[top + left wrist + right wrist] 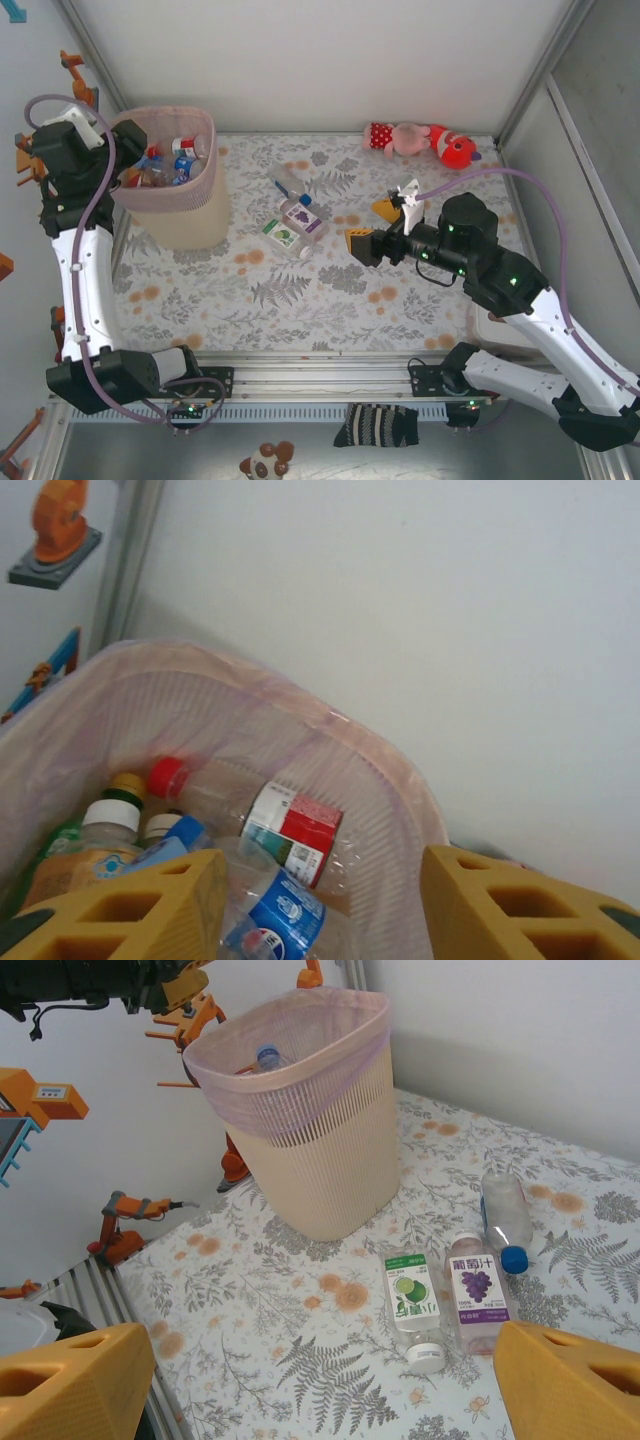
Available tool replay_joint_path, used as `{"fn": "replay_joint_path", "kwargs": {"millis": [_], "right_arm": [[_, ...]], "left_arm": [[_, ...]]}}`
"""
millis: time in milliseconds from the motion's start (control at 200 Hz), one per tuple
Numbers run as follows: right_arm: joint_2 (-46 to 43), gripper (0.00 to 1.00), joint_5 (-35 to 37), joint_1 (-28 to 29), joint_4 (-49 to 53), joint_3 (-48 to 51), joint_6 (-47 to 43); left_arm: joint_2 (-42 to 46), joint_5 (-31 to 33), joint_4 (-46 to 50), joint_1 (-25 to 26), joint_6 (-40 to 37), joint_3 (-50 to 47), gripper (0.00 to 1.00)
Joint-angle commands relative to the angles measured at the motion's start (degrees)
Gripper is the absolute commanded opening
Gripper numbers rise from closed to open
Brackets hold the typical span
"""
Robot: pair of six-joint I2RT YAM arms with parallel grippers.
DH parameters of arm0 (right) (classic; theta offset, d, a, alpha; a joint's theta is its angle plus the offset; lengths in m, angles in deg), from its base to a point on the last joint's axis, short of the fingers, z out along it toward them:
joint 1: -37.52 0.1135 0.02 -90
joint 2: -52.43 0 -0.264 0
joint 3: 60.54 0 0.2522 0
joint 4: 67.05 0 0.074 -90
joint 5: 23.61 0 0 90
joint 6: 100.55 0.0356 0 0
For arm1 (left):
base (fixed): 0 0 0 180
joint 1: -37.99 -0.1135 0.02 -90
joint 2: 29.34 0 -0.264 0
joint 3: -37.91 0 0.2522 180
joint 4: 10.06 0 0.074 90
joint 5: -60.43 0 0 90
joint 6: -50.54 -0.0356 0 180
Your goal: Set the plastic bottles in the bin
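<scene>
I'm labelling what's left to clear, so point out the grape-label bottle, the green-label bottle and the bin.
grape-label bottle (478,1288), right wrist view, on its purple label.
green-label bottle (412,1297), right wrist view, on its green label.
bin (325,1165), right wrist view, on its perforated front wall.

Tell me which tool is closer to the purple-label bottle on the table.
Right. The right tool sits open just beside the purple-label bottle, facing it. The left tool hangs over the bin, at the table's far left.

A Pepsi emblem marks the blue-labelled bottle (272,925); Chinese characters on the purple-labelled bottle (476,1290) are legible.
</scene>
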Motion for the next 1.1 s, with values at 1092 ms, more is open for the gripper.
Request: {"fn": "replay_joint_path", "kwargs": {"millis": [1092], "right_arm": [[-0.7,0.87,2.6,0.3,0.7,-0.7,-0.4]], "left_arm": [[-16.0,-3.5,23.3,4.4,-16.1,18.0,0.4]]}}
